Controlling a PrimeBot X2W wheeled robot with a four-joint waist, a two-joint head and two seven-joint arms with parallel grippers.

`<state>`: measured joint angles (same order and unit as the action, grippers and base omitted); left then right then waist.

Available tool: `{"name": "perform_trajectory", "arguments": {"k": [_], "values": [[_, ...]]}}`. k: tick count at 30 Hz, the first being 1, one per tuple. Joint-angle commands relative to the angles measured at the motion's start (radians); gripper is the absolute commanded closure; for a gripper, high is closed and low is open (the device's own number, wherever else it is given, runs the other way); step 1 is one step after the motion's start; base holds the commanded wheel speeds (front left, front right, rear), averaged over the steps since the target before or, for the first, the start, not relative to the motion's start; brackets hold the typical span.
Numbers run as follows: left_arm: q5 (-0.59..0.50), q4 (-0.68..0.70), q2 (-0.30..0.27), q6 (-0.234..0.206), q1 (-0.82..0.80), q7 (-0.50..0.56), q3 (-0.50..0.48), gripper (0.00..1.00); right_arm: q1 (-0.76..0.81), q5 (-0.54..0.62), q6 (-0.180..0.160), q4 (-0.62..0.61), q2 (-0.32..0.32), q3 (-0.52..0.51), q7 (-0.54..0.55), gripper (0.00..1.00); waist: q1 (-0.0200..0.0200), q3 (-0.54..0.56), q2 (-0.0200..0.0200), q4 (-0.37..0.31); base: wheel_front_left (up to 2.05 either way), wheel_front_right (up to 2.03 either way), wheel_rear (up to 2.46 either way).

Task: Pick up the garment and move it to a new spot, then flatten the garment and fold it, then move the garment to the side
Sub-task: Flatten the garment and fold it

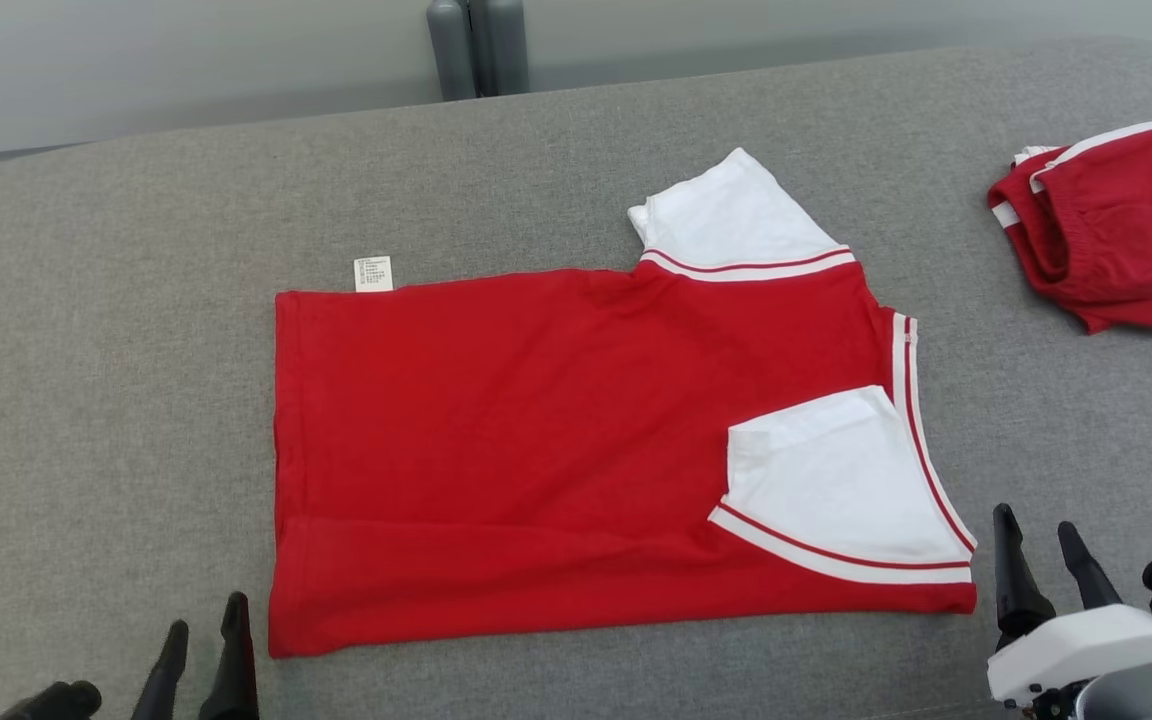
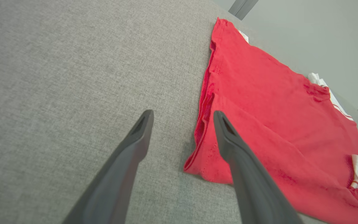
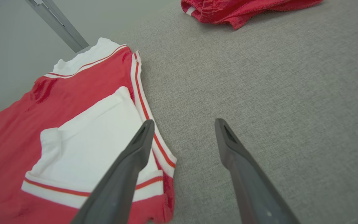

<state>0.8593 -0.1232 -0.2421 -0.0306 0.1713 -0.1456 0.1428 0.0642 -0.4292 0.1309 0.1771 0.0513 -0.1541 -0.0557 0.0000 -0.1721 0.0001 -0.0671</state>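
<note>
Red short-sleeved tee w/ white sleeves & red-striped white trim [image 1: 536, 450] lies flat at centre of head view on a grey fabric-covered desk [image 1: 116, 350]. Hem edge is at frame left, neck/sleeve end at frame right. One white sleeve [image 1: 836, 480] is folded over the red body at lower right. The other white sleeve [image 1: 736, 215] sticks out toward frame top. A small white care label [image 1: 373, 273] pokes out at the tee's upper-left edge.

Left pincer [image 1: 204, 615] sits at lower left of head view, dark fingers pointing up-frame, tips just beside the tee's lower-left corner. In left wrist view the left pincer [image 2: 182, 113] has its jaws spread wide w/ nothing between them. One finger is over bare desk [image 2: 57, 77]; the other crosses the tee [image 2: 275, 109] near its corner. Can't tell if that finger touches the cloth.

Right pincer [image 1: 1036, 522] is at lower right of head view on a white wrist housing [image 1: 1086, 650], fingers angled up and a bit left, just beside the tee's lower-right corner. In right wrist view the right pincer [image 3: 184, 122] is likewise spread wide & empty. Its left-of-frame finger crosses the striped cuff of the tee [image 3: 82, 81], and the other is over bare grey fabric.

A second crumpled red garment w/ white trim [image 1: 1126, 230] lies at the upper-right edge, well apart from the tee. It also shows at top of right wrist view [image 3: 244, 9]. Two grey posts [image 1: 481, 45] stand behind the desk at top centre.
</note>
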Motion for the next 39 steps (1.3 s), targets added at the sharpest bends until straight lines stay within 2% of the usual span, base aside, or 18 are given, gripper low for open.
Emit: {"name": "perform_trajectory", "arguments": {"k": [1,8,13,19,25,35,39], "values": [[-0.027,0.015,-0.032,-0.01,-0.022,0.005,-0.005,0.0,-0.023,0.013,0.0,-0.018,-0.001,0.0,-0.009,0.0,0.0,-0.004,-0.0001,-0.002,0.0,0.0,0.0],[-0.121,-0.001,-0.107,-0.01,-0.252,0.086,0.053,0.0,-0.094,0.058,0.0,-0.089,0.001,0.057,0.001,0.0,0.0,-0.042,-0.0001,-0.014,0.0,0.0,0.0],[-0.189,-0.114,-0.134,0.009,-0.464,0.158,0.113,0.0,-0.164,0.065,0.0,-0.12,0.02,0.129,0.022,0.0,0.0,-0.098,-0.0001,-0.037,0.0,0.0,0.0],[-0.227,-0.304,-0.145,0.022,-0.668,0.192,0.136,0.0,-0.251,0.053,0.0,-0.12,0.054,0.211,0.027,0.0,0.0,-0.169,-0.0001,-0.071,0.0,0.0,0.0],[-0.265,-0.449,-0.154,0.039,-0.79,0.206,0.165,0.0,-0.298,0.04,0.0,-0.103,0.081,0.253,0.018,0.0,0.0,-0.209,-0.0001,-0.09,0.0,0.0,0.0],[-0.3,-0.587,-0.152,0.061,-0.881,0.2,0.208,0.0,-0.321,0.028,0.0,-0.075,0.097,0.276,0.001,0.0,0.0,-0.218,-0.0001,-0.106,0.0,0.0,0.0],[-0.305,-0.624,-0.142,0.066,-0.898,0.196,0.22,0.44,-0.331,0.027,0.0,-0.072,0.105,0.282,0.006,0.0,0.0,-0.217,-0.0001,-0.108,0.0,0.0,0.0]]}}
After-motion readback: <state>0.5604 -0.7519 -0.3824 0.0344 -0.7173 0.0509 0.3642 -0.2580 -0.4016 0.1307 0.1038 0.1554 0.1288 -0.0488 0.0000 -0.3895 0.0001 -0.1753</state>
